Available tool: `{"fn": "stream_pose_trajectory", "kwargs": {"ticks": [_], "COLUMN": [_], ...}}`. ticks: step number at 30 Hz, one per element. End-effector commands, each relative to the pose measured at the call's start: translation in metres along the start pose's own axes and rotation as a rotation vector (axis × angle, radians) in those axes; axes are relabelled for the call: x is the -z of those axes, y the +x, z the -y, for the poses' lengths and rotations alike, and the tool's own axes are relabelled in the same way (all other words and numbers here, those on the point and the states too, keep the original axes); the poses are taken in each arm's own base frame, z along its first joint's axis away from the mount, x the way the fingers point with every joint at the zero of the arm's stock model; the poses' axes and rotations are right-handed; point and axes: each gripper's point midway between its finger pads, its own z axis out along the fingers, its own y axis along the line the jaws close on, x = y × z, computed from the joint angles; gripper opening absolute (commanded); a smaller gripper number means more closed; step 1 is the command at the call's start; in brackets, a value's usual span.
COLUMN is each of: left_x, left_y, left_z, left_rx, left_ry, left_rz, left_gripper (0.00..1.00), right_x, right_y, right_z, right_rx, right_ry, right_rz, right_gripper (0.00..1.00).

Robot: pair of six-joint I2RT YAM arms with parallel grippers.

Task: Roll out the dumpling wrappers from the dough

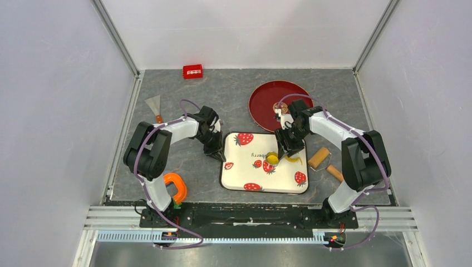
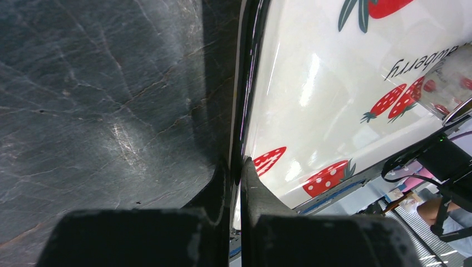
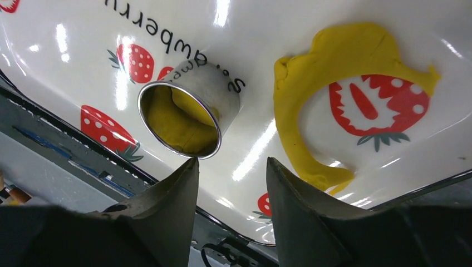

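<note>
From my top camera the right tool [image 1: 284, 151] covers part of the strawberry tray [image 1: 239, 175], and the ring cutter [image 1: 272, 158] shows only as a small yellow-filled spot beside it. On the right wrist feed the cutter's wall hides much of the dumpling wrapper [image 3: 177, 119] inside it. I see yellow curled against the metal but cannot tell if it lies flat. The left tool's own black fingers [image 2: 261, 189] fill the lower part of its view.

The cutter is a short shiny metal ring. The leftover dough [image 3: 300, 94] is a smooth bright-yellow C-shaped strip with ragged ends, flat on the glossy white tray around a strawberry print, at 3 o'clock from the cutter and apart from it.

The right tool hangs spread wide with nothing between its fingers. The left tool [image 2: 236, 164] pinches the tray's rim at 9 o'clock.

Around the tray on the grey stone-patterned table [image 1: 192, 172] are a red plate [image 1: 267, 94] at 12 o'clock, a wooden rolling pin [image 1: 319, 158] at 3, a scraper [image 1: 153, 104] at 10 and a small red box [image 1: 193, 71] at 11.
</note>
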Motion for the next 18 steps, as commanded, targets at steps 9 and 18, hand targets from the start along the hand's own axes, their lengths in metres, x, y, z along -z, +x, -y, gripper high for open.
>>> {"fn": "stream_pose_trajectory", "kwargs": {"ticks": [9,18], "left_x": [-0.025,-0.025], "left_y": [0.02,0.02], "left_z": [-0.027,-0.027], "left_rx": [0.006,0.006], "left_ry": [-0.104,-0.104], "left_rz": [-0.044,-0.041], "left_gripper": [0.02,0.02], "right_x": [-0.011,-0.017], "right_y": [-0.01,-0.008], "right_z": [-0.012,-0.006], "right_rx": [0.03,0.031], "right_ry": [-0.078,-0.05], "right_rz": [0.037,0.014], "right_gripper": [0.46,0.34]}}
